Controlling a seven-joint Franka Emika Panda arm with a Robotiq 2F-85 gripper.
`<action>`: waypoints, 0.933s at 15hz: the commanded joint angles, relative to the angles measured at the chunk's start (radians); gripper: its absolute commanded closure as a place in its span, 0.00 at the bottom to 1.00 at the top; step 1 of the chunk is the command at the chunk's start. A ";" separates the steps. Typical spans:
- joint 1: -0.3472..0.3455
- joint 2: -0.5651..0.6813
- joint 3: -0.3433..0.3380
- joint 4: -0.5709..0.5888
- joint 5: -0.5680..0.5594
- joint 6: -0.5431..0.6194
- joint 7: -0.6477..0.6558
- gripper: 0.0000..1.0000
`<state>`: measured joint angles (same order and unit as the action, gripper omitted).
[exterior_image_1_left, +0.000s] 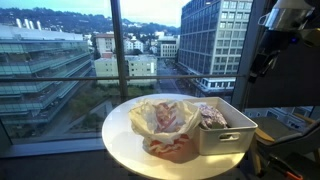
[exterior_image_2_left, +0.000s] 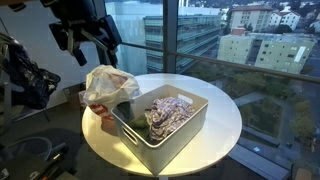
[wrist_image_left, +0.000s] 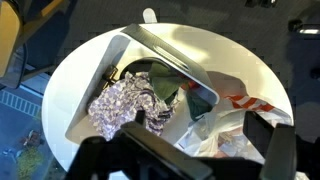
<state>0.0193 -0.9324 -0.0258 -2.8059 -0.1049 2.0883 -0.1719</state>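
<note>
My gripper (exterior_image_2_left: 88, 45) hangs open and empty well above the round white table (exterior_image_2_left: 215, 115). In the wrist view the gripper (wrist_image_left: 200, 122) has dark fingers (wrist_image_left: 260, 128) that stand wide apart over a crumpled clear plastic bag (wrist_image_left: 232, 128) with red print. This bag (exterior_image_2_left: 108, 85) lies on the table against the long side of a light grey plastic bin. The bin (wrist_image_left: 118, 55) holds crumpled purple and white patterned wrapping (wrist_image_left: 118, 108) and a dark green piece (wrist_image_left: 155, 85). In an exterior view the bag (exterior_image_1_left: 165, 118) sits mid-table with the bin (exterior_image_1_left: 228, 138) beside it.
A floor-to-ceiling window (exterior_image_1_left: 60, 60) with city buildings lies right behind the table. Dark equipment and cables (exterior_image_2_left: 25, 85) stand by the table's edge near the robot. Bare tabletop (exterior_image_1_left: 125, 135) surrounds the bag and the bin.
</note>
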 joint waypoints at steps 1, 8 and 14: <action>0.005 0.000 -0.004 0.003 -0.004 -0.004 0.004 0.00; -0.045 0.248 0.002 0.049 -0.036 0.259 0.056 0.00; -0.119 0.621 0.014 0.208 -0.091 0.481 0.124 0.00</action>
<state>-0.0649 -0.5065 -0.0246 -2.7150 -0.1630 2.5048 -0.0910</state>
